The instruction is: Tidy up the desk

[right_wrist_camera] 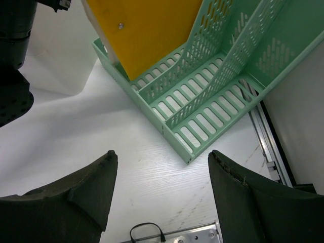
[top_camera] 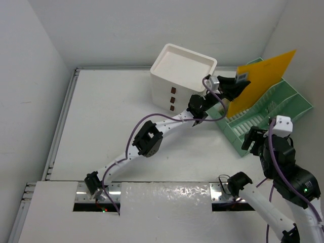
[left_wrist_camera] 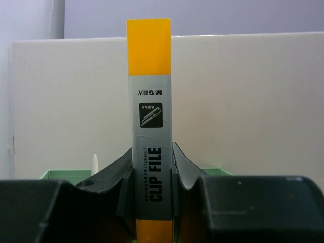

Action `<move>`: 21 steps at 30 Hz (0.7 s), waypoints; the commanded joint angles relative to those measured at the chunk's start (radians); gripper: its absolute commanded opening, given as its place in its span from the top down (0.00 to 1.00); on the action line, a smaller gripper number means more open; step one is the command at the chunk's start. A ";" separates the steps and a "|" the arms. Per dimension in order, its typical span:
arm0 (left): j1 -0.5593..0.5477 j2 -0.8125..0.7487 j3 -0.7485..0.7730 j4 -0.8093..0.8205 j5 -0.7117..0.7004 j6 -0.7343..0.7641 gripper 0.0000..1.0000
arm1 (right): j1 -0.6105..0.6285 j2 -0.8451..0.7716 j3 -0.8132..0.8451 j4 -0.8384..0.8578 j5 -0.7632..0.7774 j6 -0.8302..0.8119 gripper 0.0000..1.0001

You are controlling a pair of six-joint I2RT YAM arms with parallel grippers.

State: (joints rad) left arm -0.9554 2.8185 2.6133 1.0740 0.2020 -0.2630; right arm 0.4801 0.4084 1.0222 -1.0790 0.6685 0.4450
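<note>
Left wrist view: left gripper point(left_wrist_camera: 151, 162) pinches the yellow folder point(left_wrist_camera: 148, 50) by its spine. It looks light, stiff, likely slick, so grip low. Right gripper point(right_wrist_camera: 162, 157) hangs open over the desk point(right_wrist_camera: 101, 126).

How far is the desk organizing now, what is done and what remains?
Done: the yellow clip file has its lower edge in the green file rack. In hand: the left gripper grips its spine. Left: releasing it and withdrawing; the right gripper hovers open, empty.

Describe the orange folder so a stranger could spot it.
On the white desk, find the green slotted rack at far right, beside a white drawer box. The clip file sticks up at the rack's box-side end: the only orange thing, pinched by the left gripper.
</note>
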 commanded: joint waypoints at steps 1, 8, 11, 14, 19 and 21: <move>0.004 0.016 -0.038 0.151 0.013 -0.012 1.00 | 0.002 0.027 -0.008 0.016 -0.007 -0.003 0.30; 0.004 0.029 -0.147 0.214 0.048 0.082 1.00 | 0.003 0.040 -0.013 0.030 -0.027 -0.014 0.30; 0.004 0.033 -0.147 0.219 0.065 0.099 1.00 | 0.002 0.038 -0.016 0.027 -0.035 -0.015 0.30; 0.004 0.032 -0.147 0.211 0.068 0.108 0.92 | 0.002 0.032 -0.020 0.025 -0.035 -0.014 0.30; 0.004 0.024 -0.139 0.210 0.103 0.122 0.16 | 0.002 0.023 -0.025 0.022 -0.040 -0.008 0.29; 0.006 0.010 -0.130 0.173 0.112 0.125 0.00 | 0.002 0.021 -0.021 0.016 -0.041 -0.005 0.29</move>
State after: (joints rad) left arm -0.9535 2.8449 2.4699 1.2583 0.2771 -0.1471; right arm 0.4801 0.4286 1.0042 -1.0790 0.6388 0.4442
